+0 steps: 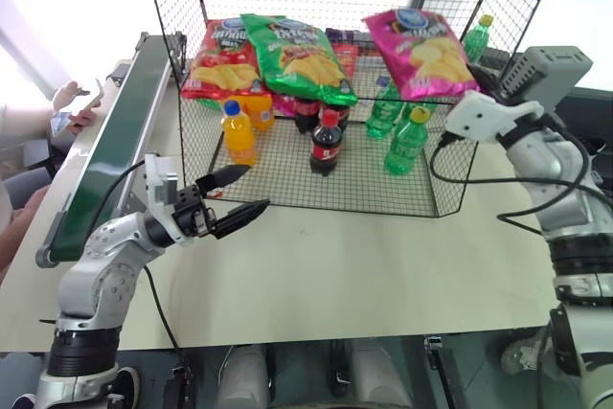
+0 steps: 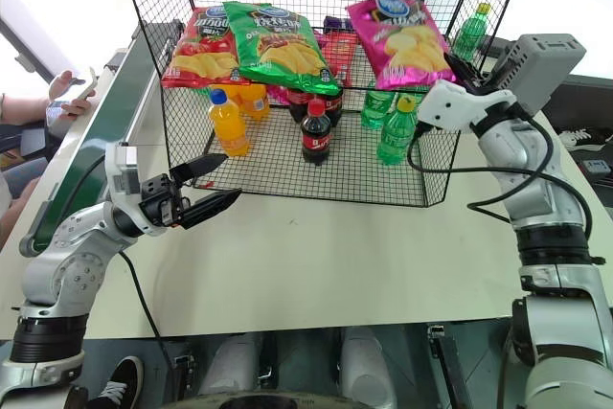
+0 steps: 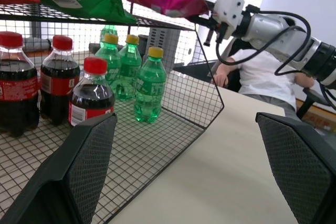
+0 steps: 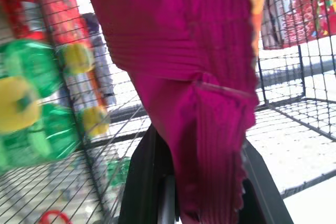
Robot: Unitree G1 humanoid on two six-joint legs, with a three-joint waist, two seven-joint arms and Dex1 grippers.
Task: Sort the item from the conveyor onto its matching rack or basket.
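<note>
Placement is what matters now: the right gripper [image 2: 458, 72] is pinching the pink crisp bag [image 2: 404, 37] by its crimped bottom seam, fingers nearly closed on the foil (the right wrist view shows the seam wedged between them), and is holding it at the right end of the wire rack [image 2: 326, 155], at the level of the tier where the other bags are lying. The bag is sitting beside the green chip bag [image 2: 276, 45], with the red chip bag [image 2: 199, 53] further left; I cannot tell whether it is already resting on the mesh or being carried wholly by the gripper.

To finish this step well, the bag should be pushed far enough in that most of its weight is lying over the grid before release, otherwise it is likely to slide off the front edge onto the green bottles [image 2: 395, 131] below. Letting go slowly, then drawing straight back, should be keeping the fingers from snagging the wires.

The left gripper [image 2: 213, 188] is hanging fully open and empty over the tabletop [image 2: 316, 265], just in front of the rack, near the conveyor [image 2: 91, 155].
</note>
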